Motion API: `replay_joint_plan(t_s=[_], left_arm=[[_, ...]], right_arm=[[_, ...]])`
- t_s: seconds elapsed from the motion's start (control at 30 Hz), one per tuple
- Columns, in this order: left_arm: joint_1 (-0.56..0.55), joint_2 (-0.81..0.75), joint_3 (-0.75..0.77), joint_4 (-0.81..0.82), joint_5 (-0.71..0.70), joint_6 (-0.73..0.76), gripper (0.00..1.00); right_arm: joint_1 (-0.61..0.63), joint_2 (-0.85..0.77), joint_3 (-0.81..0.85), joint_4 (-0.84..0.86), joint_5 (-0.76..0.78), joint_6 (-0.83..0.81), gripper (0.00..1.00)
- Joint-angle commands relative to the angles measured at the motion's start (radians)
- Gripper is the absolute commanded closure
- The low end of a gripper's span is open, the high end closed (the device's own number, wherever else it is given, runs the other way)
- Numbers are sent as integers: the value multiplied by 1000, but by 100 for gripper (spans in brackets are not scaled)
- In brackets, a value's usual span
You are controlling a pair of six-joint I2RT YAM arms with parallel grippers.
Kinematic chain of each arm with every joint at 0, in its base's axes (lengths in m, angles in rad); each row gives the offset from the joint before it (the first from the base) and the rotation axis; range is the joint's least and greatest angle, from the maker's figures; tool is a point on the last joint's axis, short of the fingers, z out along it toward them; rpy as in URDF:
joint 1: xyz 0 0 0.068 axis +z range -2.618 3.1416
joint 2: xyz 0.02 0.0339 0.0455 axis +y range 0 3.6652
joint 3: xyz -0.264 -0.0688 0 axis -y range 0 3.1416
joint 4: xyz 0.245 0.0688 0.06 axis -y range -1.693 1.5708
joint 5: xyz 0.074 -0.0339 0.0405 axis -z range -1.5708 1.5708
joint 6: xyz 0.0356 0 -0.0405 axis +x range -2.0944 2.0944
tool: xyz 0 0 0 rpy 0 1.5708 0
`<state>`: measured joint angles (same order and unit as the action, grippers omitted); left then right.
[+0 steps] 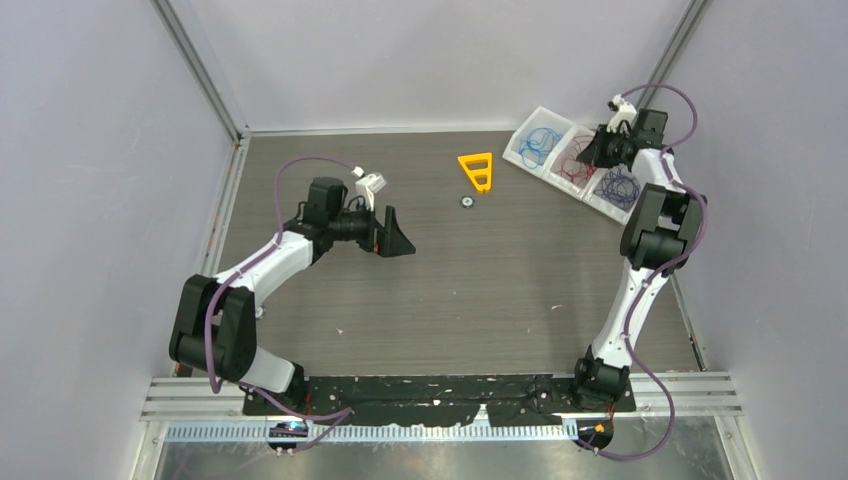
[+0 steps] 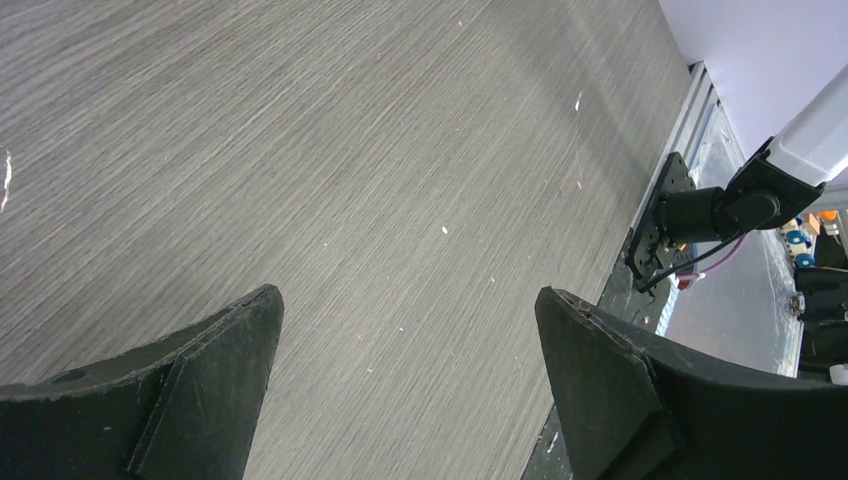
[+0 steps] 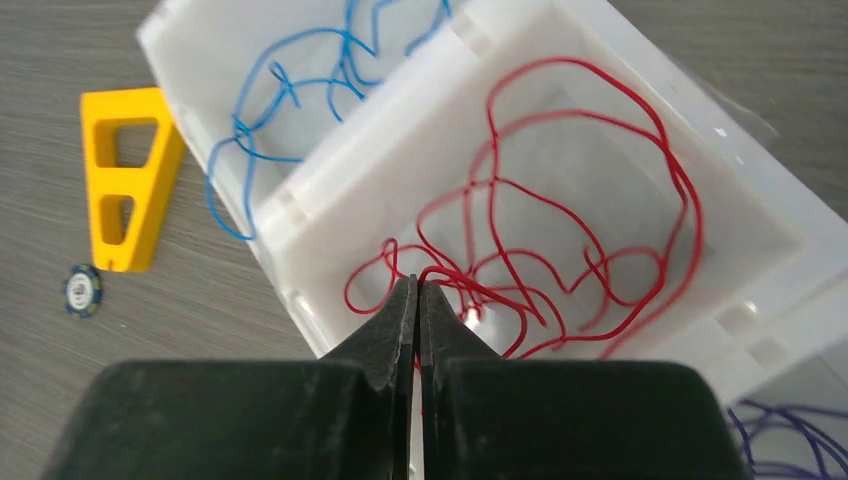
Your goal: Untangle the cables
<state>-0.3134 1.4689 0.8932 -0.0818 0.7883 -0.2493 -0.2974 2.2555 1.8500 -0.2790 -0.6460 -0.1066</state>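
right pincer (image 3: 417, 283) closed | red cables (image 3: 520, 300) at tips, wrist view only

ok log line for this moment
left jaws open over table | right jaws shut at red cable, middle bin, grip unclear | blue cable, purple cable binned apart

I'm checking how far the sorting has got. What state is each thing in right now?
Left gripper: open, empty, above the table.
Right gripper: shut, tips at the red cable; a pinch cannot be told.
Blue cable: loose loops in an end compartment of the tray.
Red cable: loose loops, middle compartment.
Purple cable: loose, other end compartment.
Orange triangle: flat, beside the tray.
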Motion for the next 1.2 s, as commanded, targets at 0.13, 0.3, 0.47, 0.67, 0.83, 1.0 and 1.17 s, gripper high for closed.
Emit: replay_joint_plan(t_s=[0.13,0.3,0.47,0.67,0.83,1.0,1.17], left_arm=[[5,-12,19,-10,12,22,0],[5,-9,19,-18,5,22,1],[5,-9,17,-30,-1,29,1],[5,-15,22,-54,-17,45,0],[4,-32,20,-72,-22,62,0],[5,-46,6,-62,-24,64,0],[5,-59,-17,-39,-31,58,0]], right_arm=[[33,-50,36,-88,200,-163,95],[67,-3,100,-144,296,-235,95],[90,42,168,-181,339,-282,95],[112,88,197,-211,352,-326,95],[112,99,198,-223,370,-357,95],[112,45,186,-264,315,-373,79],[112,-58,141,-255,253,-365,64]])
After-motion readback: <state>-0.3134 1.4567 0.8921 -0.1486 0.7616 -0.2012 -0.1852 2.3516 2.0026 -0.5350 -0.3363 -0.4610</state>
